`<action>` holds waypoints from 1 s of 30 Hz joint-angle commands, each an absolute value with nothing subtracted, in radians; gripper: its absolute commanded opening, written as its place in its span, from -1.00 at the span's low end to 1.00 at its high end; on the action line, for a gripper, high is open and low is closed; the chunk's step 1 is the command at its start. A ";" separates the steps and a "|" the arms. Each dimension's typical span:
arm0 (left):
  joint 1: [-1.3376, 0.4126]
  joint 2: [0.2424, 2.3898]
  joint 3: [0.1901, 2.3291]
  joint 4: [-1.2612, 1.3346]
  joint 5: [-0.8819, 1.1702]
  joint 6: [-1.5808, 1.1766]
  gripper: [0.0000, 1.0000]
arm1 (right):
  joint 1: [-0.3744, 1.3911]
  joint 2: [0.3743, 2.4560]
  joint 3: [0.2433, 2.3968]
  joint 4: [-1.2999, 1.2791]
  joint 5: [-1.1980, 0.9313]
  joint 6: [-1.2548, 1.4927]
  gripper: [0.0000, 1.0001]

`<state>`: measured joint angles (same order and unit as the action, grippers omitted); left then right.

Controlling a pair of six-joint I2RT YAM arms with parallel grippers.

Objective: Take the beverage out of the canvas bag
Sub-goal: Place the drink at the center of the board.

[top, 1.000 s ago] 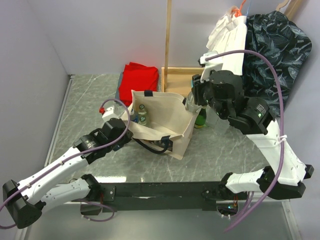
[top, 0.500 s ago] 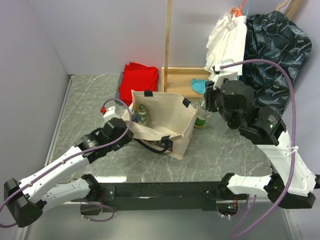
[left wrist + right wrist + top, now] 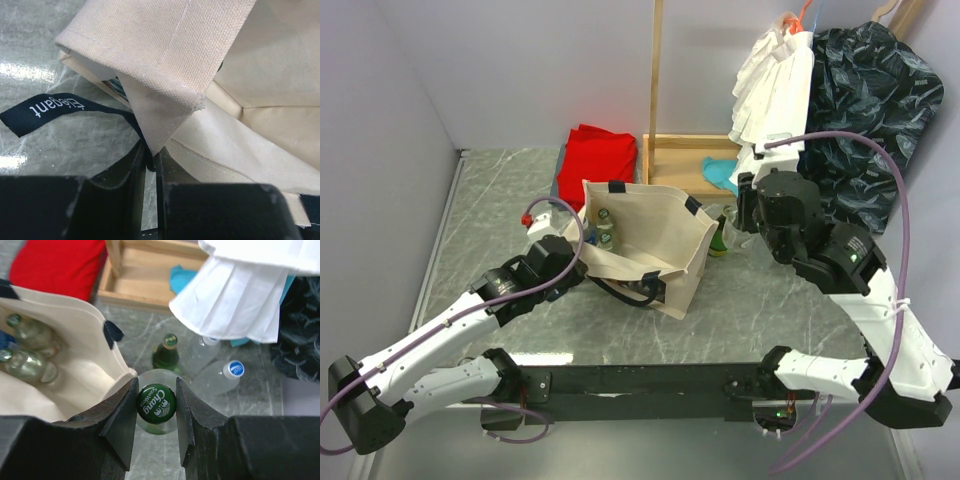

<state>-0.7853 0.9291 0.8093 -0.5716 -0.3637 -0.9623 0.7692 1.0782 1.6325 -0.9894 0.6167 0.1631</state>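
Right tool (image 3: 156, 404): fingers closed tight on the green cap of a Chang bottle (image 3: 156, 426), one pad on each side of it. The cap sits squarely between the fingertips and the glass body hangs straight below the tool. Whether its base touches the surface (image 3: 770, 300) cannot be told from these views.

Left tool (image 3: 150, 167): nearly closed, pinching a folded corner of the canvas bag (image 3: 165, 45) at its rim. A navy strap (image 3: 47, 109) runs just beside the fingers.

Position: the held bottle is outside the bag. The bag's open mouth lies to the left of the right tool, its nearest corner just beside the left finger. Two more glass bottles (image 3: 27, 347) lie inside.

Judgement: the extraction looks done for this bottle, and the step in hand is setting it down.

- Keep the bottle vertical; a grip this high on the cap lets the body swing.
- Lower slowly until the base seats flat, then open.
- Mind the neighbours: a green bottle (image 3: 166, 354) stands just ahead of the tool, and a plastic water bottle (image 3: 220, 376) stands ahead to the right.
- Pick bare surface away from both and from the bag wall.
- The left tool's pinch should hold so the bag does not sag toward the bottle.
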 commanded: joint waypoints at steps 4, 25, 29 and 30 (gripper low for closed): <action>-0.795 0.933 0.839 -0.583 -0.321 -0.943 -0.69 | 0.680 0.994 1.545 -0.835 0.609 0.195 -1.00; -0.795 0.951 0.850 -0.575 -0.318 -0.937 -0.70 | 0.508 0.914 1.255 -0.623 0.514 0.235 -1.00; -0.795 0.945 0.848 -0.580 -0.321 -0.939 -0.70 | 0.476 0.922 1.201 -0.585 0.486 0.250 -1.00; -0.795 0.946 0.848 -0.586 -0.325 -0.940 -0.70 | 0.466 0.926 1.177 -0.578 0.482 0.253 -1.00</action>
